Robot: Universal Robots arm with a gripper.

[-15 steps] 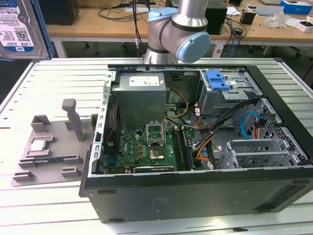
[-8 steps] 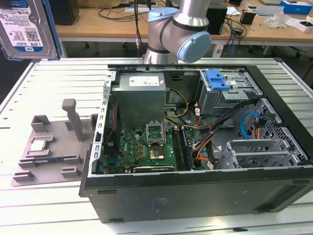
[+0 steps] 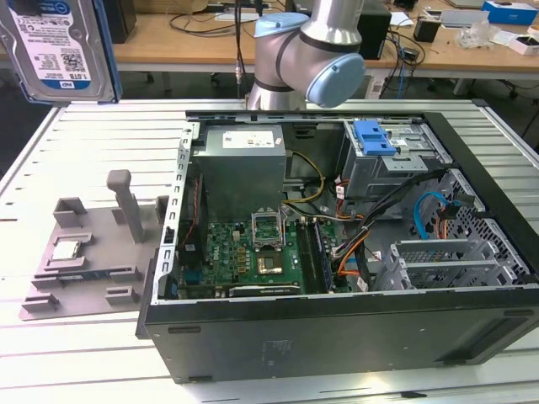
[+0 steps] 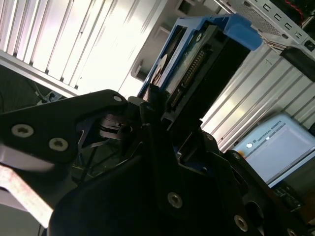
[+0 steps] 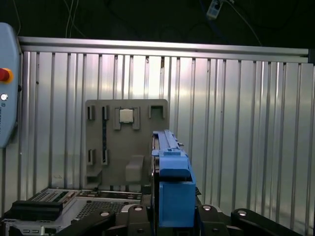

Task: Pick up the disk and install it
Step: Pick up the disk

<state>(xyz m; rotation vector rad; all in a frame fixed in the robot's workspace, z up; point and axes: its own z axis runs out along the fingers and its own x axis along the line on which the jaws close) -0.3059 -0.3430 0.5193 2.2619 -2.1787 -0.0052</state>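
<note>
Our arm's [image 3: 313, 50] fingers [image 4: 156, 109] are clamped tight on the disk [image 3: 63, 46], gripping it edge-on, blue frame and all. In the exterior view it's hanging up in the air at the far left, above the gray tray [image 3: 93, 244] on the counter [image 3: 84, 353] and well apart from the open computer case [image 3: 337, 252]. A small chip [image 5: 126, 115] sits in the tray.

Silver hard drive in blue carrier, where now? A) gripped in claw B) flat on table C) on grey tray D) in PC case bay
A: both wrist views show the silver hard drive in its blue plastic carrier clamped edge-on in the claw, clear of the grey tray.
</note>
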